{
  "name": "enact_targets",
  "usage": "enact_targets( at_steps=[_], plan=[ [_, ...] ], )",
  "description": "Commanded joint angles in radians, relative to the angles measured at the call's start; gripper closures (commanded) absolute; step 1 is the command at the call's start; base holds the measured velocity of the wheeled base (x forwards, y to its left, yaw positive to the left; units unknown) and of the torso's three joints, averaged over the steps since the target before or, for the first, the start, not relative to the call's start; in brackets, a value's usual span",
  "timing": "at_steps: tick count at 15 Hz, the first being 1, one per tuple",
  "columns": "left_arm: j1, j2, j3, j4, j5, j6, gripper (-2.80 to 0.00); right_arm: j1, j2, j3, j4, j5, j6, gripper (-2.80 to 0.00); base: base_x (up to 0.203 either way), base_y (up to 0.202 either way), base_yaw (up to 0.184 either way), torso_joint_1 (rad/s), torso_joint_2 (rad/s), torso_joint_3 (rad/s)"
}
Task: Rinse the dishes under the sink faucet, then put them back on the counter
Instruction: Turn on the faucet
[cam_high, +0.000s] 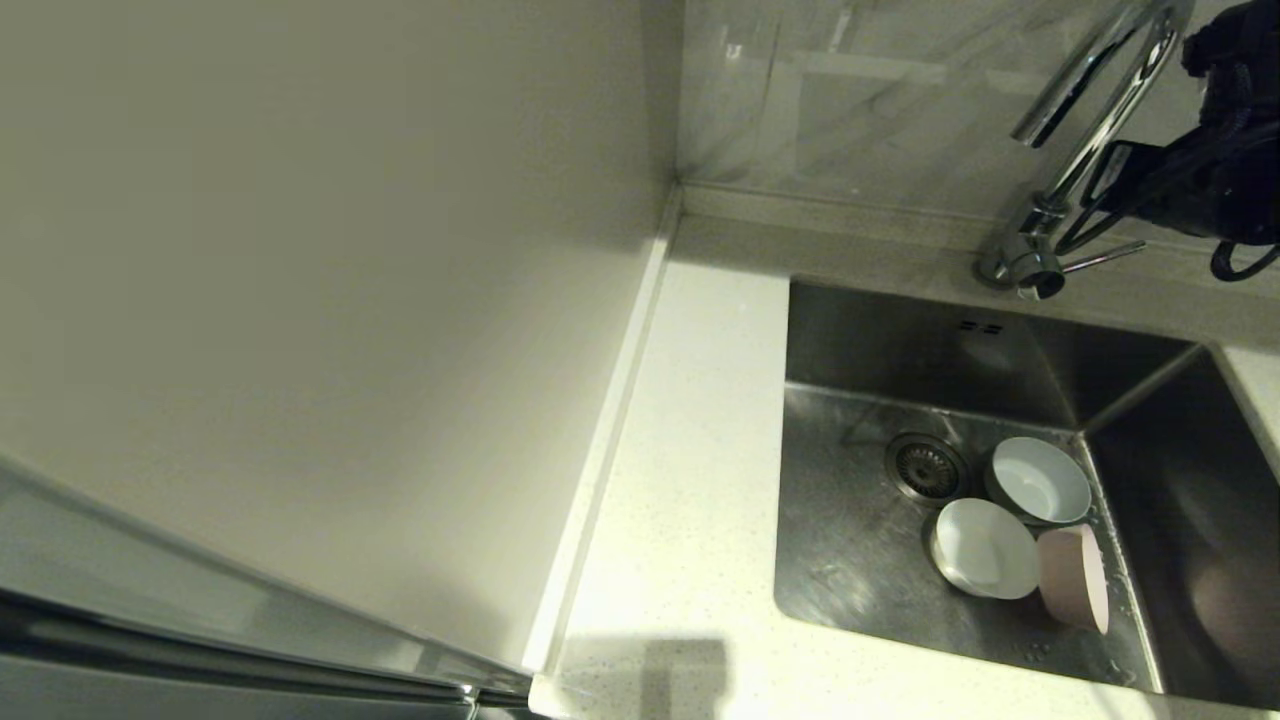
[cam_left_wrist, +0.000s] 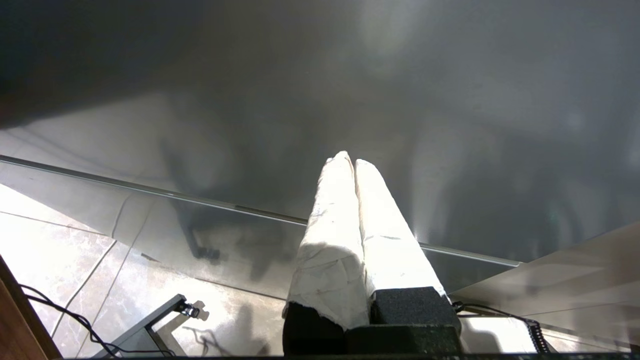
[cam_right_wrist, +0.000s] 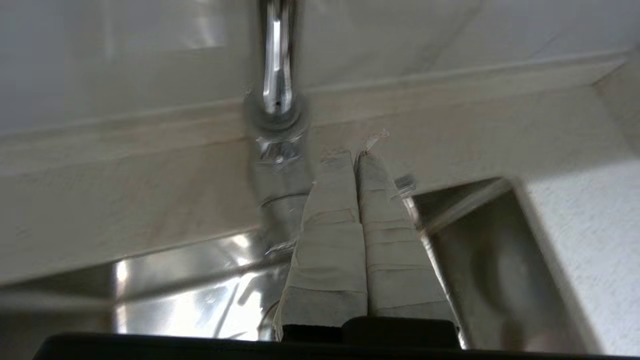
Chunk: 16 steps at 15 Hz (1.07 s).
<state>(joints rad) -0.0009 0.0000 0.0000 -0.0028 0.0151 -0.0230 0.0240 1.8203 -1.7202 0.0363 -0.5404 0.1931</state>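
Three bowls lie in the sink (cam_high: 850, 540) to the right of the drain: a white bowl (cam_high: 1040, 482) at the back, a second white bowl (cam_high: 986, 548) in front of it, and a pale pink bowl (cam_high: 1072, 578) tipped on its side. The chrome faucet (cam_high: 1095, 110) rises at the back, its thin lever (cam_high: 1105, 257) pointing right. My right arm (cam_high: 1215, 160) hangs beside the spout. In the right wrist view my right gripper (cam_right_wrist: 356, 159) is shut and empty, close over the lever (cam_right_wrist: 406, 182) next to the faucet base (cam_right_wrist: 278, 107). I cannot tell whether they touch. My left gripper (cam_left_wrist: 350, 162) is shut and empty.
White counter (cam_high: 680, 480) runs left of the sink, bounded by a tall pale side panel (cam_high: 320, 300). Grey tiled wall (cam_high: 850, 90) stands behind. The drain strainer (cam_high: 925, 465) and overflow slots (cam_high: 981, 327) show in the basin. The left wrist view mostly shows a shiny grey front, with floor tiles (cam_left_wrist: 60, 250) at the lower left.
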Motion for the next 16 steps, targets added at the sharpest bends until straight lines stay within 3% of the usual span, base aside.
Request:
enact_targets(
  at_steps=[1, 6, 10, 16],
  plan=[
    [0.001, -0.005, 0.000, 0.000, 0.000, 0.000, 0.00, -0.006, 0.028, 0.000, -0.017, -0.006, -0.011, 0.00, 0.000, 0.000, 0.000, 0.000, 0.00, 0.000],
    [-0.001, -0.005, 0.000, 0.000, 0.000, 0.000, 0.00, -0.008, 0.074, -0.007, -0.046, -0.007, -0.029, 0.00, 0.000, 0.000, 0.000, 0.000, 0.00, 0.000],
    [0.000, -0.004, 0.000, 0.000, 0.000, -0.001, 0.00, -0.010, 0.111, -0.036, -0.095, -0.009, -0.103, 0.00, 0.000, 0.000, 0.000, 0.000, 0.00, 0.000],
    [0.001, -0.003, 0.000, 0.000, 0.000, -0.001, 0.00, -0.031, 0.137, -0.036, -0.065, -0.075, -0.131, 0.00, 0.000, 0.000, 0.000, 0.000, 0.00, 0.000]
  ],
)
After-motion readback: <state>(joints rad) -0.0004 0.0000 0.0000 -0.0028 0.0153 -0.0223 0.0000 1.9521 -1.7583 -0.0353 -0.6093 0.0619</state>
